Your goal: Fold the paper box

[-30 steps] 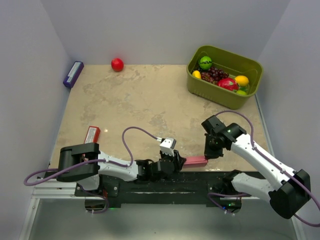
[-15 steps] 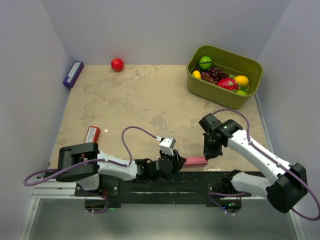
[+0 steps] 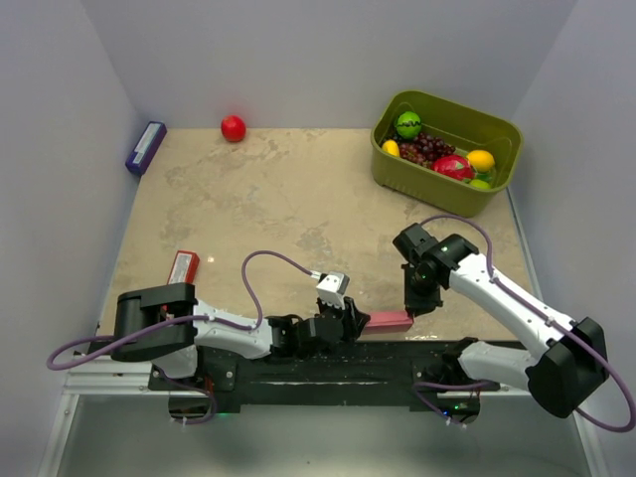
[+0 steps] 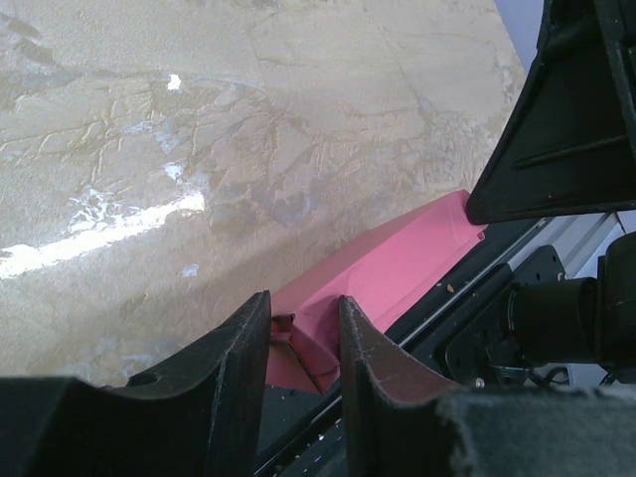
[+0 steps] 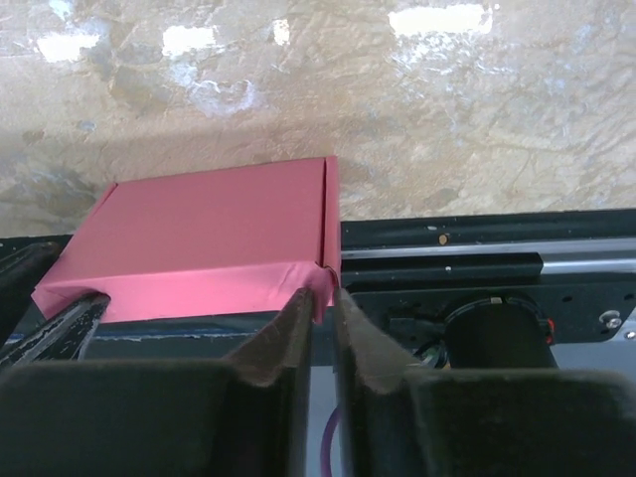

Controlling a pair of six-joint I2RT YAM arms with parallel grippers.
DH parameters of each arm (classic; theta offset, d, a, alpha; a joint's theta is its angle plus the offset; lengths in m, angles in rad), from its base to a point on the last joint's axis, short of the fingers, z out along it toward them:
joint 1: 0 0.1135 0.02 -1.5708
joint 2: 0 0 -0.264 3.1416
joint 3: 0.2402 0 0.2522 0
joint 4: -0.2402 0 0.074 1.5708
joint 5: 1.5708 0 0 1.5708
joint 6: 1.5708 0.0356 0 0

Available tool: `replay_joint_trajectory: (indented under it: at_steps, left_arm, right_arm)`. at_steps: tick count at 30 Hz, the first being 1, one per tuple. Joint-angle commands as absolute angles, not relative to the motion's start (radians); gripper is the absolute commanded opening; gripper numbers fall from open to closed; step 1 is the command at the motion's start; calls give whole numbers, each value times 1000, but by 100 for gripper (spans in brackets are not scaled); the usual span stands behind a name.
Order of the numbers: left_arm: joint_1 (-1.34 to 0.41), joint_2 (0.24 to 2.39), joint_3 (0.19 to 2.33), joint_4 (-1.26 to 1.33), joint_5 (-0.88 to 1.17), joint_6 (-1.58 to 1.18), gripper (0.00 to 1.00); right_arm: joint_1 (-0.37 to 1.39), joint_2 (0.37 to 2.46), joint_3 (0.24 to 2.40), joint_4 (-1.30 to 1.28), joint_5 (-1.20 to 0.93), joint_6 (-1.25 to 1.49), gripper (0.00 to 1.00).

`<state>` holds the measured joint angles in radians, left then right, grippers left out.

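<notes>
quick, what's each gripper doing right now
left gripper: shut on the paper box.
right gripper: jaws almost together at its corner; whether it grips cannot be told.

Paper box (image 3: 390,320) plain pink; table (image 3: 278,199) mottled beige; bin (image 3: 443,202) olive green; ball (image 3: 233,128) red; case (image 3: 145,147) purple.

On the beige table (image 3: 298,199) are recorded: 1 red ball (image 3: 233,128) at the rear, 1 purple box (image 3: 145,147) against the left wall, 1 red packet (image 3: 183,266), 1 green bin (image 3: 437,195), and 1 pink paper box (image 3: 390,320) at the near edge.
</notes>
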<state>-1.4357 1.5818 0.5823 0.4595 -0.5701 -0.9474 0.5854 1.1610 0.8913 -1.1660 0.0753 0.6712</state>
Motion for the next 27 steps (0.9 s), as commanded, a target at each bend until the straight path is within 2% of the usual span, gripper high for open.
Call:
replay_joint_trajectory:
  at_steps: [1,2,3,6,13,14,18,21,27]
  left_arm:
    - [-1437,1671,453,-38,-509,-827,7]
    - [-1437,1664,449,-35,-511,-828,7]
    - [-1437,1664,449,-35,-512,-827,7]
    - [-1437,1663,448,-35,-518,-827,7]
    - [-1437,1632,463,-67,-546,-828,6]
    - [-1437,1620,472,-89,-552,-827,7]
    - [-1437,1580,476,-87,-560,-795,7]
    - [-1437,1551,495,-113,-568,-784,12]
    - [-1437,1456,567,-195,-572,-784,36]
  right_arm:
    - [580,1128,914,-1218,141,649,32]
    - [580,1120,923,-1215,143,652,40]
    - [580,1108,939,-1212,164,655,55]
    - [578,1086,931,-1195,186,654,69]
    - [578,984,816,-976,2,702,77]
    - [580,973,812,-973,-18,704,85]
    - [578,920,815,-953,-3,703,93]
    - [580,893,815,-913,-20,710,95]
    - [580,859,792,-908,-11,710,96]
